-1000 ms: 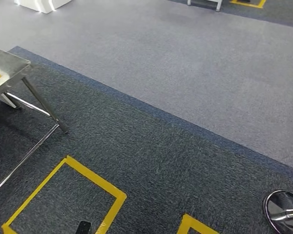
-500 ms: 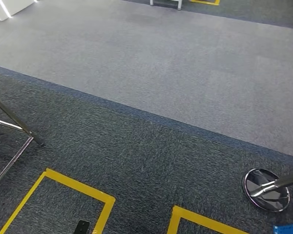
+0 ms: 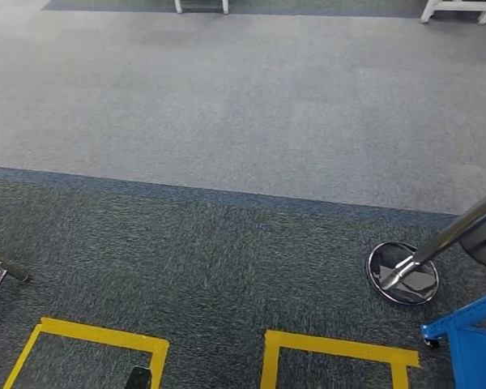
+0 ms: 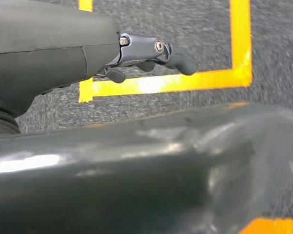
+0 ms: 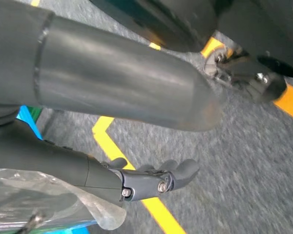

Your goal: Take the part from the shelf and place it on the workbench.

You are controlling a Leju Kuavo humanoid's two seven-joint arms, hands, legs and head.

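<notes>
Right wrist view: clear plastic bag (image 5: 45, 204) against right robot hand (image 5: 145, 180), grip unclear. Judged light, slippery, crushable; grasp bunched film. Left robot hand (image 4: 145, 53) slack, empty.

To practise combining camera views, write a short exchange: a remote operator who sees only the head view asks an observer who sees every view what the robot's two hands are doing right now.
Operator: My head view gives me carpet and yellow tape, nothing else of use. Is the left hand carrying anything?
Observer: No. The left hand hangs over the carpet with its fingers stretched out and nothing in them.
Operator: And the right hand?
Observer: Clear plastic wrapping lies against the right hand. I cannot tell whether the hand grips it.
</notes>
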